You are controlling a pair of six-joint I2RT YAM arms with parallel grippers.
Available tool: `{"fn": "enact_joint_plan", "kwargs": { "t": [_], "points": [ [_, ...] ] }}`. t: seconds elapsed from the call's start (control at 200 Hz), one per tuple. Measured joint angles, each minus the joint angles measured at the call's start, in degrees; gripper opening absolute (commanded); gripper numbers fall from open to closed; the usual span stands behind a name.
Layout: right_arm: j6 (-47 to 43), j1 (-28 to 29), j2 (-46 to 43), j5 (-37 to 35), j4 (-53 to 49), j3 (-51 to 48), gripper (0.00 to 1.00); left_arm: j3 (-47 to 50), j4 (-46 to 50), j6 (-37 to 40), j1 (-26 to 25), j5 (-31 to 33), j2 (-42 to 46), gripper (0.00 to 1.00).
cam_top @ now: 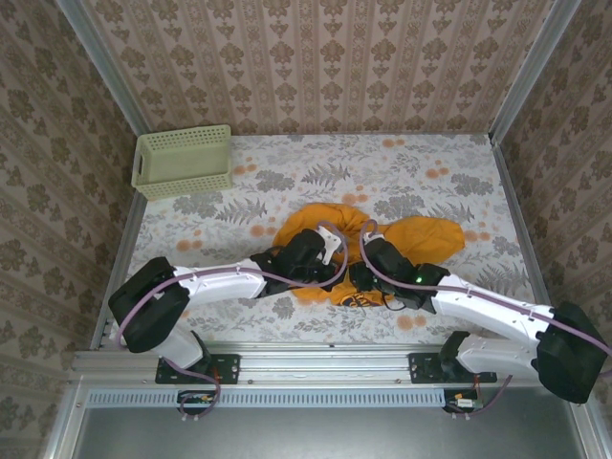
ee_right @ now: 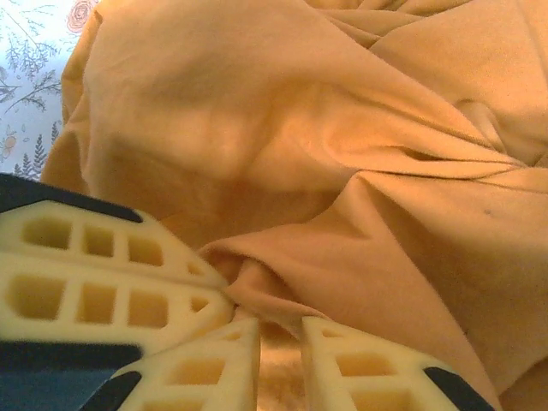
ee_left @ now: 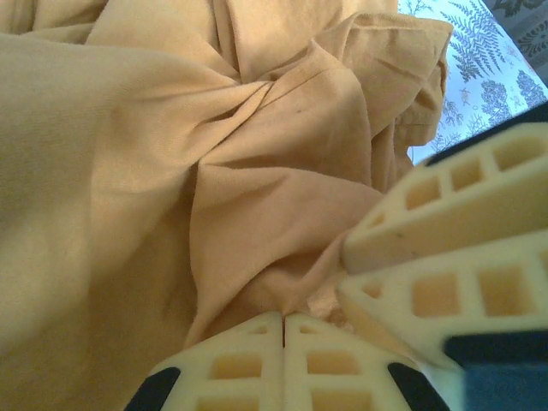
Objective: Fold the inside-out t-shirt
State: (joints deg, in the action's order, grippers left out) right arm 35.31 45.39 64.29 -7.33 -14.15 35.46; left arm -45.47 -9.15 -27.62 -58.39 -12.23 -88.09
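Top external: t-shirt [cam_top: 421, 237] bunched under both tools, mid-table

Overhead view facing down, both wrist views close, sharing crumpled t-shirt [cam_top: 330, 229]

Lab test booth: wallpapered panels [cam_top: 316, 57], alu frame rail [cam_top: 325, 368], floral tabletop [cam_top: 382, 163].

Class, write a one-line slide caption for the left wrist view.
Left gripper shut on the crumpled orange-yellow t-shirt, the right gripper's jaws alongside.
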Motion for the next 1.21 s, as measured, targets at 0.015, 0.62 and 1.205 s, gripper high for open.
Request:
{"fn": "enact_joint_plan", "kwargs": {
  "t": [0.015, 0.62, 1.205],
  "points": [
    [-0.09, -0.13, 0.02, 0.13, 0.17, -0.13, 0.24, 0.04, 0.02, -0.07, 0.0, 0.02, 0.02, 0.0],
    [-9.11, -3.56, 3.28, 6.78, 7.45, -4.74, 0.28, 2.34, -2.82, -2.43, 2.62, -2.4, 0.61, 0.0],
    [-5.11, -0.46, 5.53, 2.99, 4.2, -3.65, 0.27, 2.34, -2.93, -2.43, 2.99, -3.04, 1.49, 0.0]
  ]
}}
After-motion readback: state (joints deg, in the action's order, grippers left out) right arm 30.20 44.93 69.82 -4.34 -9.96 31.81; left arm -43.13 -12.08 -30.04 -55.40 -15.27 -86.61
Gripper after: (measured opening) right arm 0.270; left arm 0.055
